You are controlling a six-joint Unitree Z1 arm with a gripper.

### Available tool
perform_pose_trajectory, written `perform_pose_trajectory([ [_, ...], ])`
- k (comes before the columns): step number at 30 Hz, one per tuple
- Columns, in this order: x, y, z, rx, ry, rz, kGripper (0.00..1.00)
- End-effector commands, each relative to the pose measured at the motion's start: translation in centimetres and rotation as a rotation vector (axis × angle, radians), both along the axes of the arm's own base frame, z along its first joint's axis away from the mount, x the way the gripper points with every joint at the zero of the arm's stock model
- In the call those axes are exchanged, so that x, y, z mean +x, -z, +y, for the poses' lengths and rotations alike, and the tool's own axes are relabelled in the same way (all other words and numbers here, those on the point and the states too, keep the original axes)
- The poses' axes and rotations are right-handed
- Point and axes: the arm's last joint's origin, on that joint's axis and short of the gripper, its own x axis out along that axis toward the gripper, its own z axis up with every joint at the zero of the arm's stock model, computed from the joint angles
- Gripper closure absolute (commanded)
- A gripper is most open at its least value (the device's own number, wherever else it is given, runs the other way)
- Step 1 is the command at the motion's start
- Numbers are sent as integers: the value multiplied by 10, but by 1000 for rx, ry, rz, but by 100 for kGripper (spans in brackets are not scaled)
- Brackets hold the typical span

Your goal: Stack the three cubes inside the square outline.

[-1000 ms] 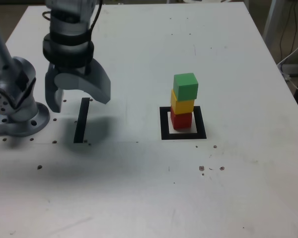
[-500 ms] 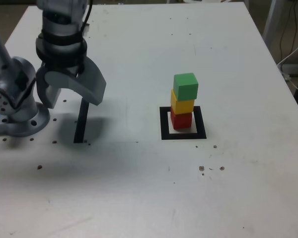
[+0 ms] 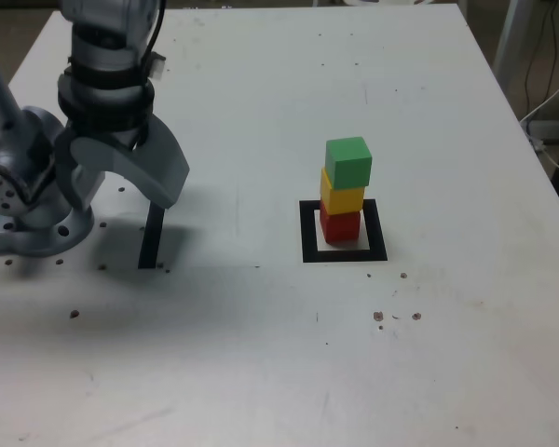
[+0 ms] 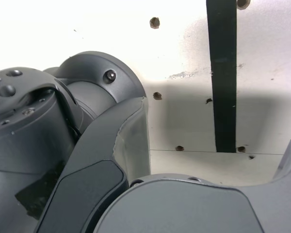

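Red cube (image 3: 341, 226): bottom of stack, on the white centre of the square black tape outline (image 3: 377, 230), tape all round it.
Yellow cube (image 3: 342, 194): middle, sat on red.
Green cube (image 3: 348, 163): top, sat on yellow, slightly off to the exterior view's right.
Stack: upright, three high.
Gripper (image 3: 121, 194): jaws wide open, nothing between them; raised above the table (image 3: 261, 345), well apart from the stack, on the exterior view's left.
Black tape strip (image 3: 152, 239): flat on the table, partly behind the gripper in the exterior view; the wrist view showed it beside some small holes.
Arm base (image 3: 45, 228): at the exterior view's left edge.
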Motion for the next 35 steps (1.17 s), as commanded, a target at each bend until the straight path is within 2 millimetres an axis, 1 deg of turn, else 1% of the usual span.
perform_pose_trajectory([
  [1,1,0,0,-7,20,10,1],
  [9,5,-7,-1,-42,74,-8,0],
  [15,6,-6,-1,-52,81,-21,0],
  [18,10,-6,-1,-54,75,-48,0],
  [22,16,-7,-1,-71,57,-98,0],
  [27,13,-8,-2,-88,-2,-111,1],
  [35,12,-9,0,-33,-72,-121,1],
])
